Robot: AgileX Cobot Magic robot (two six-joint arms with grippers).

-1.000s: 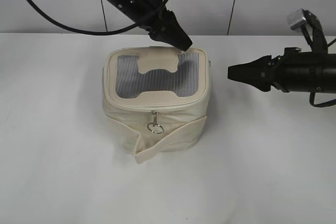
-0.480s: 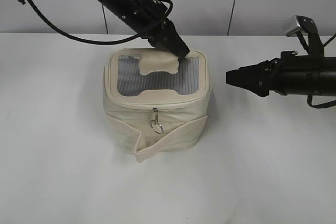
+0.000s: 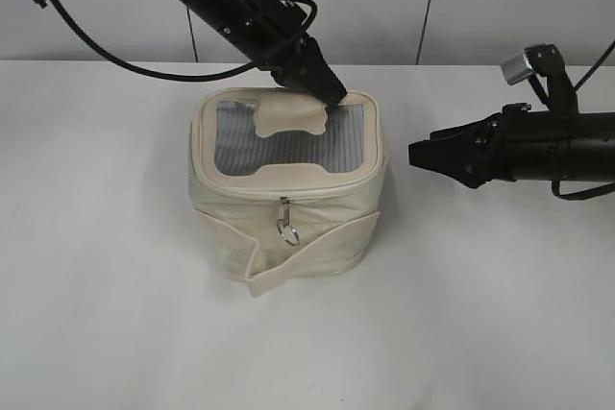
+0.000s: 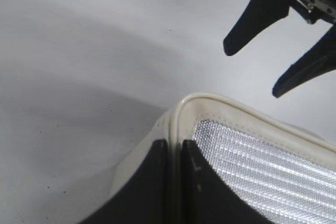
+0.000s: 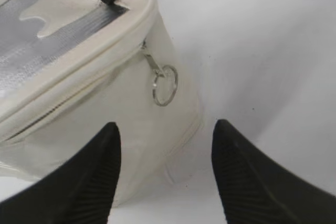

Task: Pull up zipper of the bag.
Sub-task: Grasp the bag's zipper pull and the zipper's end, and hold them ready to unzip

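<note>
The cream bag (image 3: 288,237) stands mid-table, its grey mesh lid with the H-shaped patch facing up. The zipper track (image 3: 332,186) runs round the lid rim. One silver slider with a ring pull (image 3: 285,225) hangs at the front. A second ring pull (image 5: 165,85) hangs on the right side in the right wrist view. My left gripper (image 3: 332,95) is shut on the lid rim at the back right corner, pinching the piping (image 4: 174,148). My right gripper (image 3: 415,154) is open and empty, right of the bag, jaws (image 5: 165,125) facing the side ring pull.
The white table (image 3: 115,314) surrounds the bag. A grey wall with a dark seam (image 3: 428,7) stands behind. A wide cream strap (image 3: 288,271) sticks out at the bag's front bottom. The right gripper's fingers also show in the left wrist view (image 4: 262,51).
My left gripper came down onto the lid's back right rim and closed on it. My right gripper moved slightly left toward the bag. The bag stayed in place.
</note>
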